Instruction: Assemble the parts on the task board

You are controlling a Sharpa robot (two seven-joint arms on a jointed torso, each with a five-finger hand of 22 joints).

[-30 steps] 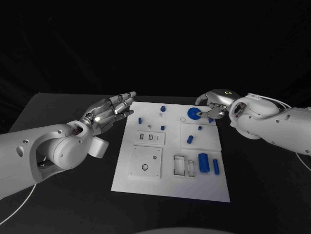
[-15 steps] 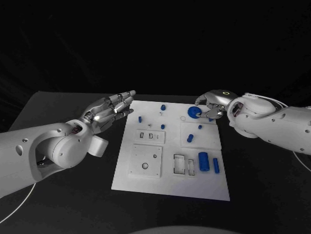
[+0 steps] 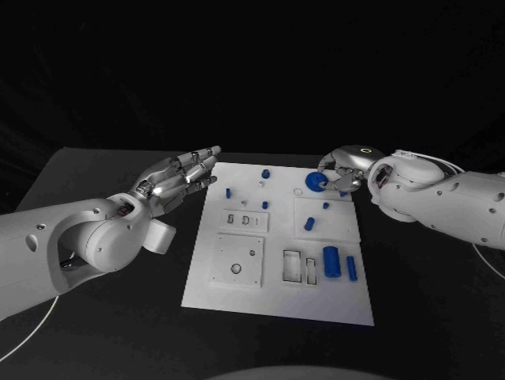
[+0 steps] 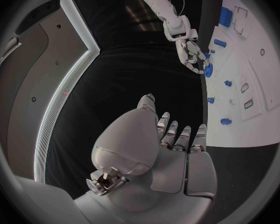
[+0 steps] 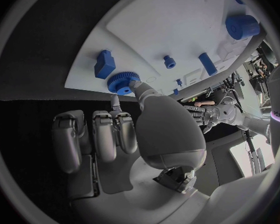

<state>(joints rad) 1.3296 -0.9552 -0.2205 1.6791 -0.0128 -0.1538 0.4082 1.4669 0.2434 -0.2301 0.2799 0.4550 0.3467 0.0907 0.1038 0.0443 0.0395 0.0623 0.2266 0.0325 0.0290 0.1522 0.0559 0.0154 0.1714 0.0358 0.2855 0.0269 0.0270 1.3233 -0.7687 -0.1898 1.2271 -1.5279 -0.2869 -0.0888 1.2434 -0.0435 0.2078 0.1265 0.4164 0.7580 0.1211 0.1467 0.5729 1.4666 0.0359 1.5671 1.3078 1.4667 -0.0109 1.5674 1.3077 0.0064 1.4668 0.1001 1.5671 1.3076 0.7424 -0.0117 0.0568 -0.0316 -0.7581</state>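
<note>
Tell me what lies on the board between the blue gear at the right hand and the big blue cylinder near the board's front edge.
Between the blue gear and the big blue cylinder, the head view shows two smaller blue pieces on the task board.

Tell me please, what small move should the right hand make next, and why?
Probably a slight lift of the blue gear. The right hand already touches it at the far edge of the task board, with a thumb and a finger at its rim, so raising it a little would likely show whether the pinch holds.
</note>
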